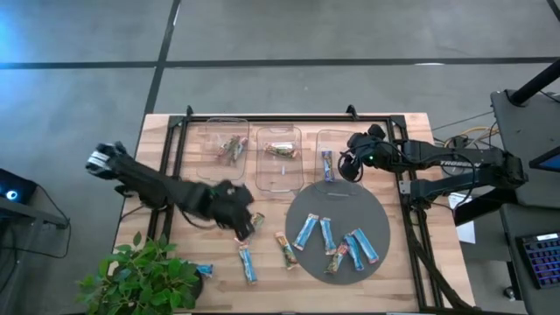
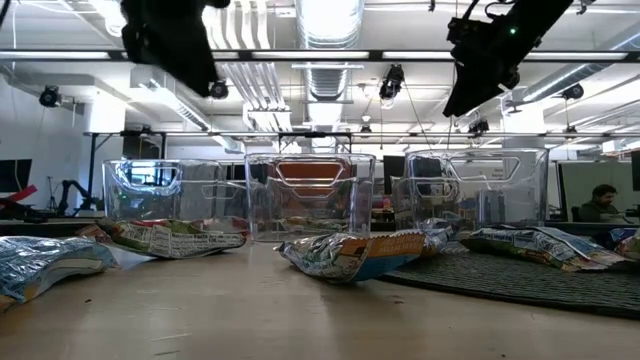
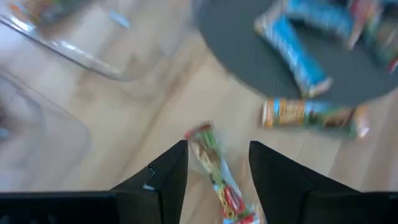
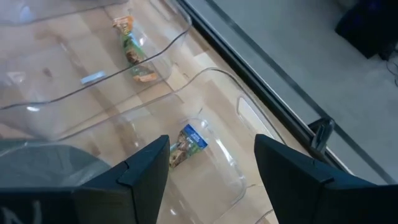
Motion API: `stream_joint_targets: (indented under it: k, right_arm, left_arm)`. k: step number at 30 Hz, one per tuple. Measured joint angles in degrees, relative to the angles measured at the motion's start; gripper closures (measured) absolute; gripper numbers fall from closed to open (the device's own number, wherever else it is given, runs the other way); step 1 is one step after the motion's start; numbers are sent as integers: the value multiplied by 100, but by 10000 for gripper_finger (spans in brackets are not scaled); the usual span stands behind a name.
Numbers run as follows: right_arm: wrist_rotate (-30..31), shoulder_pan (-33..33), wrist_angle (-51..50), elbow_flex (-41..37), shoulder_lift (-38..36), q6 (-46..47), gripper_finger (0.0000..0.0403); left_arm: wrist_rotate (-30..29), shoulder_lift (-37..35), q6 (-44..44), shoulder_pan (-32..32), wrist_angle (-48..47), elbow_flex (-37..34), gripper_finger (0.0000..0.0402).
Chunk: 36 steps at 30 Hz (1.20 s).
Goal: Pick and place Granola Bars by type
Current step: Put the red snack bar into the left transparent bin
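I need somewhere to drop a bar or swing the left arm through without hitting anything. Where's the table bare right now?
Bare wood shows between the middle bin and the loose bars below it, also between the left bin and the left arm. The round dark mat is bare just below the right bin. Crowded: the mat's lower half, the plant corner, and around the left gripper.
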Motion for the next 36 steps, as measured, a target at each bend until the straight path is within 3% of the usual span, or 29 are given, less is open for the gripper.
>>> stream_joint_targets:
  k: [6,13,23,36]
  right_arm:
    - [-133,0,-20,0,0,-49,177]
    - [-974,2,-486,0,0,-38,177]
    - [-1071,11,-864,0,0,-30,177]
    - [-1050,11,-706,0,-2,-12,177]
  left_arm:
    - [94,1165,-928,-84,-42,103,248]
    - [150,1877,-1328,-142,-221,516,248]
    - [766,2250,-2142,-67,-554,370,248]
    - [1466,2217,-1910,53,276,-337,248]
